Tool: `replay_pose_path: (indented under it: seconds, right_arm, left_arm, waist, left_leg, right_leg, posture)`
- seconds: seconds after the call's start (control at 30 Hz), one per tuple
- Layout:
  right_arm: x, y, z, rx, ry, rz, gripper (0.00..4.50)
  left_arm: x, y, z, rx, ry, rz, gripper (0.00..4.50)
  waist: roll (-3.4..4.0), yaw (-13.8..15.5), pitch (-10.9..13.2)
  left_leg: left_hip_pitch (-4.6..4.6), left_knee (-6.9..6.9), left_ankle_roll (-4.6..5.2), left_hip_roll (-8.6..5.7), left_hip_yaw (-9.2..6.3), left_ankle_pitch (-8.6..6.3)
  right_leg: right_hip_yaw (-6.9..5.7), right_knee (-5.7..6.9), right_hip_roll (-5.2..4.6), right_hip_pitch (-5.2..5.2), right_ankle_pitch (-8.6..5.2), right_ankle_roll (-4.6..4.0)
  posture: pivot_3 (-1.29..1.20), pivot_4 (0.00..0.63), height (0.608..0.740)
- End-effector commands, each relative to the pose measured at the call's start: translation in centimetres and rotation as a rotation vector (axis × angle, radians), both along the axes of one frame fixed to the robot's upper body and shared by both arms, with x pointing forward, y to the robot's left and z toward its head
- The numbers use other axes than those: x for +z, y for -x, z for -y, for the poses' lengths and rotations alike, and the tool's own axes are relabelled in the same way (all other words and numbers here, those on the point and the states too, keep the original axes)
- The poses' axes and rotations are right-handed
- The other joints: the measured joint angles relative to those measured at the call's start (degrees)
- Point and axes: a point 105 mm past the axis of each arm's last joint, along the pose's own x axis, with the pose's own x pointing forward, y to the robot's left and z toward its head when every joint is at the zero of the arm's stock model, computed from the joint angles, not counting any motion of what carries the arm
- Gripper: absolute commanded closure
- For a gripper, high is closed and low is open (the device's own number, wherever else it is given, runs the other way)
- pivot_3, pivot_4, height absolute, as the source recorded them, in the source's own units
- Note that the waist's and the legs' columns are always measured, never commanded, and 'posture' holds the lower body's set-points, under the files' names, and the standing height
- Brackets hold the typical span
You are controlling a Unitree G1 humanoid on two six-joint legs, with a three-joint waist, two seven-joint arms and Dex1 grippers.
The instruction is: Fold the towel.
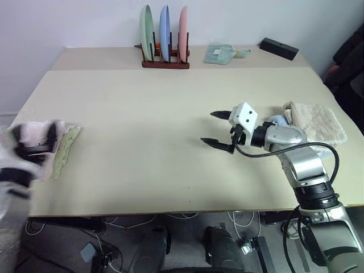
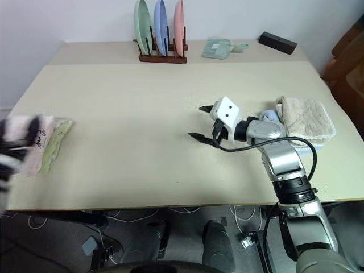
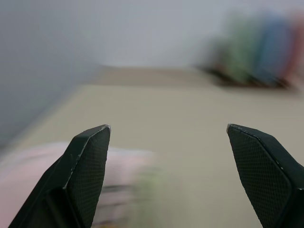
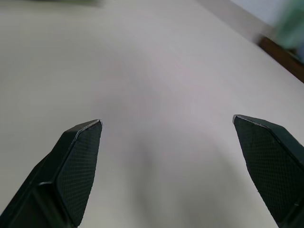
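1. Pink towel (image 2: 35,142) lying folded small at the table's (image 1: 142,114) left edge, long side running from the near edge toward the far wall, on top of a light green cloth (image 1: 65,149) that peeks out on the side toward the table middle.
2. Small dark mark on the pink cloth, just beside the left gripper (image 2: 20,139); too blurred to read.
3. Left gripper right at the towel, fingers wide apart in the left wrist view (image 3: 88,156), nothing between them; pink and green blur low beside one finger.
4. Cannot tell if a fingertip touches the towel.
5. Right gripper (image 1: 219,129) over the bare middle of the table, pointing left, well apart from the towel.
6. Right fingers (image 4: 78,156) spread wide, holding nothing, only table top between them.
7. Beige towel (image 1: 316,122) behind the right wrist, near the table's right edge, with a light blue cloth (image 1: 277,120) tucked just beside it.
8. Wooden rack (image 1: 165,63) at the far side, well past both grippers, holding three plates standing on edge: green plate (image 1: 146,33), blue plate (image 1: 164,33), pink plate (image 1: 183,34).
9. Pale green pouch (image 1: 220,54) and a flat black box (image 1: 279,48) farther right along the far edge.
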Motion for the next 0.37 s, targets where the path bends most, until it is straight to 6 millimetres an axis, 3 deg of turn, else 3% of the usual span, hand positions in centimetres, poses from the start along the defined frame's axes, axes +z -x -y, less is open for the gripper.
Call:
replay_pose_path:
  seconds: [0.03,0.17,0.27,0.37]
  right_arm:
    - [0.7,-1.3,2.8,-0.164,-0.06,0.023,0.0]
    - [0.1,-1.4,4.4,-0.248,-0.108,-0.016,0.0]
    - [-0.5,-0.8,5.5,-0.279,-0.104,-0.028,0.0]
    - [-0.8,-0.4,5.9,-0.284,-0.1,-0.039,0.0]
  left_arm:
    - [-1.7,-2.0,3.9,-0.126,-0.135,-0.032,0.49]
    - [-3.3,-3.5,6.8,-0.224,-0.156,-0.044,0.49]
    - [-5.2,-3.7,7.2,-0.254,-0.179,-0.088,0.49]
    - [-5.6,-3.8,7.1,-0.26,-0.168,-0.092,0.49]
  waist:
    - [0.04,-0.65,0.02]
    - [0.07,-1.56,0.04]
    - [0.11,-2.09,0.04]
    - [0.14,-2.09,0.07]
  left_leg:
    - [0.01,-0.04,0.0,0.0,0.0,0.0]
    - [0.01,-0.08,0.0,0.03,0.0,0.0]
    - [0.01,-0.11,0.0,0.05,0.0,0.0]
    - [0.0,-0.08,0.01,0.05,-0.01,0.0]
  right_leg:
    - [0.0,0.0,0.01,-0.02,0.01,0.01]
    - [0.0,0.06,0.03,-0.12,0.13,0.24]
    - [0.01,0.09,0.04,-0.14,0.14,0.24]
    - [0.0,0.08,0.03,-0.14,0.14,0.24]
  posture:
    - [0.0,0.15,0.736]
    - [0.0,0.15,0.736]
    - [0.0,0.15,0.736]
    - [0.0,0.15,0.736]
